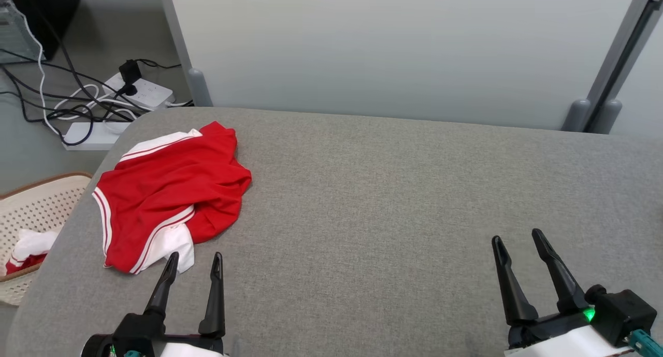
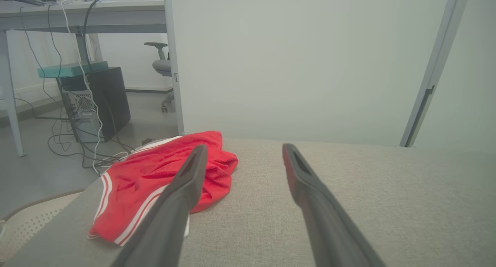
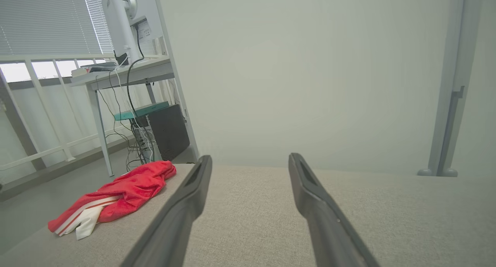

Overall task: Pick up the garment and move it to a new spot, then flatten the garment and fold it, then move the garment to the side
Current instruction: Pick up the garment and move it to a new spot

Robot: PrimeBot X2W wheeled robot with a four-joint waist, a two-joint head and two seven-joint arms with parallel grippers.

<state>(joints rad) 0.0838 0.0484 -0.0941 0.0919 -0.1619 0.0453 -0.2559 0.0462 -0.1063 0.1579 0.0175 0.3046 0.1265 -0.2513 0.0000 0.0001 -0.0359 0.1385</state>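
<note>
The garment point(image 1: 168, 194) is a crumpled red piece with white striped trim, lying at the far left of the grey padded table point(image 1: 393, 191). My left gripper point(image 1: 195, 258) stands open just in front of its near edge, nothing between the fingers. In the left wrist view the garment point(image 2: 155, 178) lies ahead and left, partly behind the left finger, and the left gripper point(image 2: 244, 149) is open. My right gripper point(image 1: 518, 238) is open at the lower right, far from the cloth. The right wrist view shows the garment point(image 3: 120, 193) off to the left and the right gripper point(image 3: 250, 158) open over bare table.
A perforated white basket point(image 1: 36, 206) with white and red cloth in it sits on the floor left of the table. Power strips and cables point(image 1: 129, 90) lie on the floor beyond it. A pale partition wall point(image 1: 393, 46) backs the table.
</note>
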